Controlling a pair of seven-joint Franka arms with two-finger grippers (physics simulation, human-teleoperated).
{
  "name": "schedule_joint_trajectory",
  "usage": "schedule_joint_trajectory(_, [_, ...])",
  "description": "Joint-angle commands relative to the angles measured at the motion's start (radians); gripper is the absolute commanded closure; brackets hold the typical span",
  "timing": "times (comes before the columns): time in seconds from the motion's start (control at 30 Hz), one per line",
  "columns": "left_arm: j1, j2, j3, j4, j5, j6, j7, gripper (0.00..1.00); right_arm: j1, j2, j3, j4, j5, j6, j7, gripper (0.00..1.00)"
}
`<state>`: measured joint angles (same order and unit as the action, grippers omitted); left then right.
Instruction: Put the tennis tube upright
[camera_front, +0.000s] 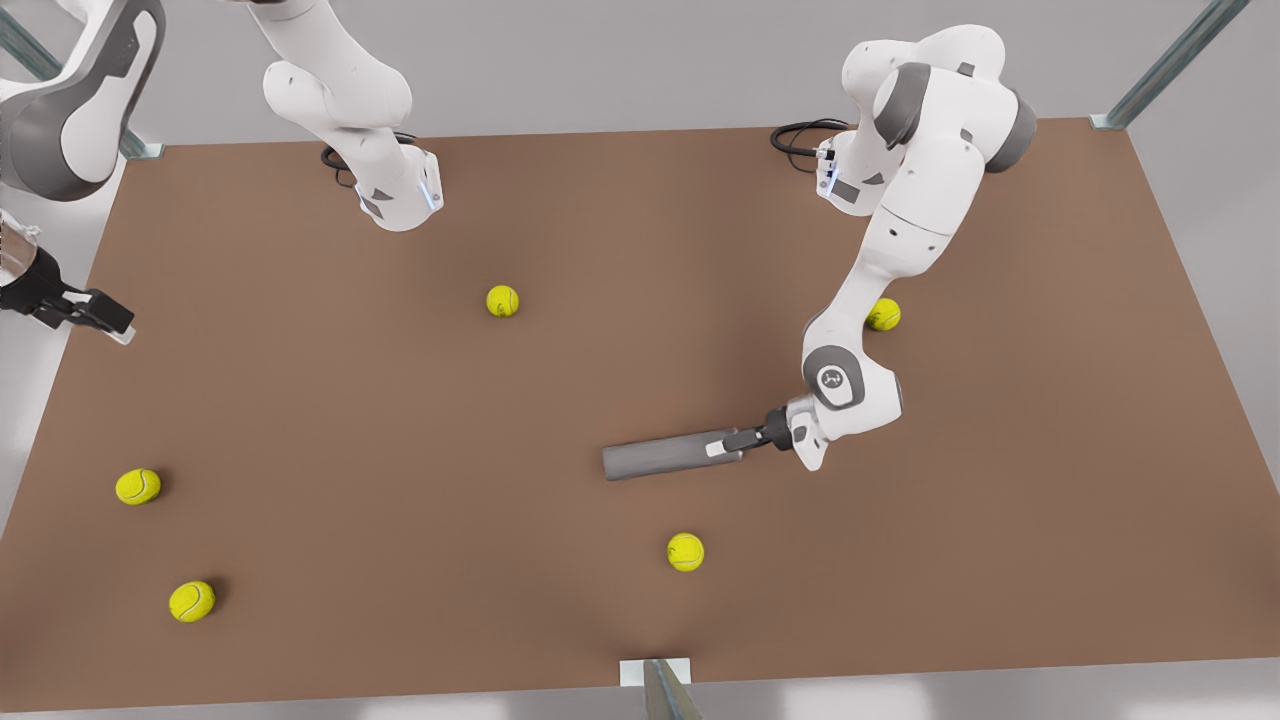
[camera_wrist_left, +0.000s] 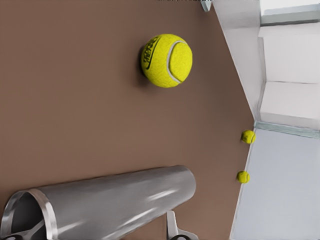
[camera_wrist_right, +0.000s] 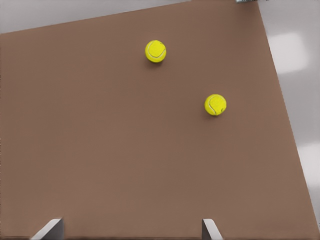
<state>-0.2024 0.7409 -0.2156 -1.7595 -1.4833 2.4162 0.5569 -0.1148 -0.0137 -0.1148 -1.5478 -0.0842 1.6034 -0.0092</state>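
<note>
The tennis tube (camera_front: 665, 456) lies flat mid-table. The left gripper (camera_front: 733, 443) is open at its rimmed end, presumably to tip it up. The right gripper (camera_front: 100, 315) waits, fingers spread, at the table's edge.

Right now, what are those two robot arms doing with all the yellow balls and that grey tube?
The left gripper is at one end of the tennis tube, which lies flat on the brown table. One finger sits inside the open mouth, one outside. The right gripper waits, jaws open, over the table's edge at the front view's left. Five tennis balls lie scattered and untouched; one is near the tube.
</note>
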Motion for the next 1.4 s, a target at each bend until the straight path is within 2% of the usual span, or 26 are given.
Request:
schedule_joint_trajectory(0.0, [0.0, 0.0, -0.001, 0.0, -0.025, 0.0, 0.0, 0.01, 0.314, 0.0, 0.0, 0.0, 0.0, -0.002, 0.0, 0.0])
schedule_joint_trajectory(0.5, [-0.003, 0.0, -0.038, 0.061, -0.238, -0.032, 0.0, 0.01, 0.3, 0.032, 0.003, 0.002, -0.003, 0.04, 0.0, 0.0])
schedule_joint_trajectory(0.53, [-0.005, 0.0, -0.038, 0.064, -0.253, -0.032, 0.0, 0.07, 0.299, 0.044, 0.003, 0.002, -0.003, 0.041, 0.002, 0.0])
schedule_joint_trajectory(0.57, [-0.005, 0.0, -0.038, 0.066, -0.256, -0.032, 0.0, 0.34, 0.299, 0.043, 0.003, -0.001, -0.002, 0.038, 0.002, 0.0])
schedule_joint_trajectory(0.6, [-0.005, 0.0, -0.038, 0.066, -0.256, -0.032, 0.0, 0.49, 0.3, 0.043, 0.003, -0.005, -0.003, 0.038, 0.002, 0.0])
schedule_joint_trajectory(0.7, [-0.005, 0.002, -0.038, 0.067, -0.256, -0.032, 0.0, 0.73, 0.299, 0.047, 0.003, -0.009, -0.002, 0.04, 0.008, 0.0])
schedule_joint_trajectory(0.73, [-0.005, 0.0, -0.038, 0.067, -0.258, -0.032, 0.0, 0.77, 0.299, 0.047, 0.003, -0.009, -0.002, 0.04, 0.008, 0.0])
schedule_joint_trajectory(1.33, [0.001, -0.001, -0.041, 0.071, -0.268, -0.037, -0.014, 0.79, 0.281, 0.103, 0.003, -0.084, 0.004, 0.144, 0.008, 0.0])
schedule_joint_trajectory(1.37, [0.003, -0.006, -0.041, 0.071, -0.268, -0.037, -0.018, 0.79, 0.28, 0.081, 0.003, -0.133, 0.004, 0.179, 0.008, 0.0])
